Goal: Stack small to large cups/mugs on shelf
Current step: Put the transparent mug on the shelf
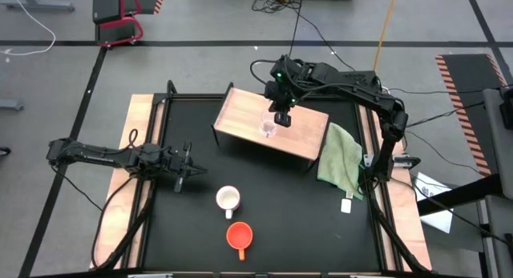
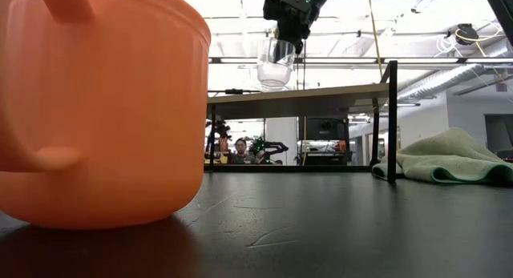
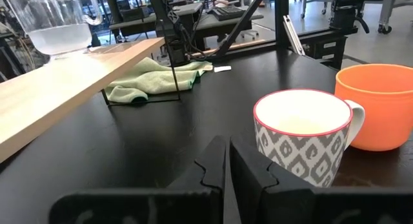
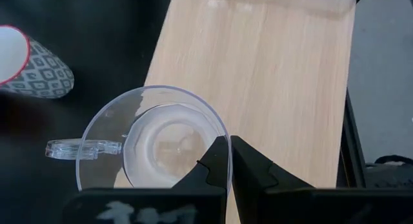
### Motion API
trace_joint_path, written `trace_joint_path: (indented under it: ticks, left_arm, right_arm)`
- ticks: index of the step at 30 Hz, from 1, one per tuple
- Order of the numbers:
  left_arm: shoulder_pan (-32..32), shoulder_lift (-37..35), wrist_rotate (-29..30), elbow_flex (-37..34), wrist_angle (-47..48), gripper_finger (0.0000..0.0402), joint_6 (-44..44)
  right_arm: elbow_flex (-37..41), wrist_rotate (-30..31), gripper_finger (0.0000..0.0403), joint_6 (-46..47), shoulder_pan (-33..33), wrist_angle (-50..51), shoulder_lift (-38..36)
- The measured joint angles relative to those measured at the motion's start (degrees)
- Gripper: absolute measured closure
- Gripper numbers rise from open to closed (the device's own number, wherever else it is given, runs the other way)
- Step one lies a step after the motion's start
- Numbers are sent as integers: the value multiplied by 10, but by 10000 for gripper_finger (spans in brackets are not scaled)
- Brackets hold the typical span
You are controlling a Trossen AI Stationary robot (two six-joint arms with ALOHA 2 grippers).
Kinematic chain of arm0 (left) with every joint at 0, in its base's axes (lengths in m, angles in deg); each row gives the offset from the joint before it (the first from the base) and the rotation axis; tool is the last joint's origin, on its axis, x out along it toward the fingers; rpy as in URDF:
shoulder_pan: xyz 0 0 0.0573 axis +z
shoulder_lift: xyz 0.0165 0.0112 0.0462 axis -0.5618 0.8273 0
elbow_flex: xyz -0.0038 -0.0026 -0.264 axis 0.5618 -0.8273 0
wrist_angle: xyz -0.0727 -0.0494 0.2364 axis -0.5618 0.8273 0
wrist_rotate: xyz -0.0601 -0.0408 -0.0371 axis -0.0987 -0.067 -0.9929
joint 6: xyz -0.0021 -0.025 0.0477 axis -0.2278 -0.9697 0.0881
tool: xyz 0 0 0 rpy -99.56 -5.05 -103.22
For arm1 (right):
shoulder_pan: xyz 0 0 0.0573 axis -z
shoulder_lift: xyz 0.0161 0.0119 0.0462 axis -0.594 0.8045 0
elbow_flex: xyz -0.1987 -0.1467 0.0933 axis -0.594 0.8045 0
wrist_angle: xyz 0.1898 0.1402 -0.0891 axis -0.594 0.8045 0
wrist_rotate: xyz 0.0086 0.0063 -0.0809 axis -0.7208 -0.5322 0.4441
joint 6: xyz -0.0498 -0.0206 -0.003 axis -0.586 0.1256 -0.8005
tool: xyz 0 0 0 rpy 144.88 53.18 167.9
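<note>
Clear glossy cup, wooden shelf

Lighting: even, bright overhead; we note ceiling glare in the low view (washed-out whites). Orange mug looms soft, out of focus. Soft reflections on black table.

Grey floor, black tape lines, hazard stripes; red-framed cart; bright ceiling lights.

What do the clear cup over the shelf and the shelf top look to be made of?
Clear cup: transparent glass or hard plastic, glossy; the wood shows through it, so which one stays open. Shelf top: light wood or wood-look laminate, matte, with fine straight grain lines.
</note>
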State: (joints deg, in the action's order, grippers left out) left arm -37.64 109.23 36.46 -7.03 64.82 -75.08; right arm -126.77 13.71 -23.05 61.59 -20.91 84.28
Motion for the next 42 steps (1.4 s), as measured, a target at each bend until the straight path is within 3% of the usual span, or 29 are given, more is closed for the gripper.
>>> trace_joint_path:
  ticks: [3, 10, 19, 42]
  left_arm:
    - [0, 0, 0, 0, 1, 376, -1]
    - [0, 0, 0, 0, 4, 376, -2]
    - [0, 0, 0, 0, 5, 376, -10]
    - [0, 0, 0, 0, 5, 376, -13]
  right_arm:
    - [0, 41, 403, 1, -6, 2, 0]
    - [0, 74, 403, 2, -13, 6, 0]
    - [1, 72, 403, 8, -22, 28, 0]
    - [45, 73, 403, 16, -24, -25, -2]
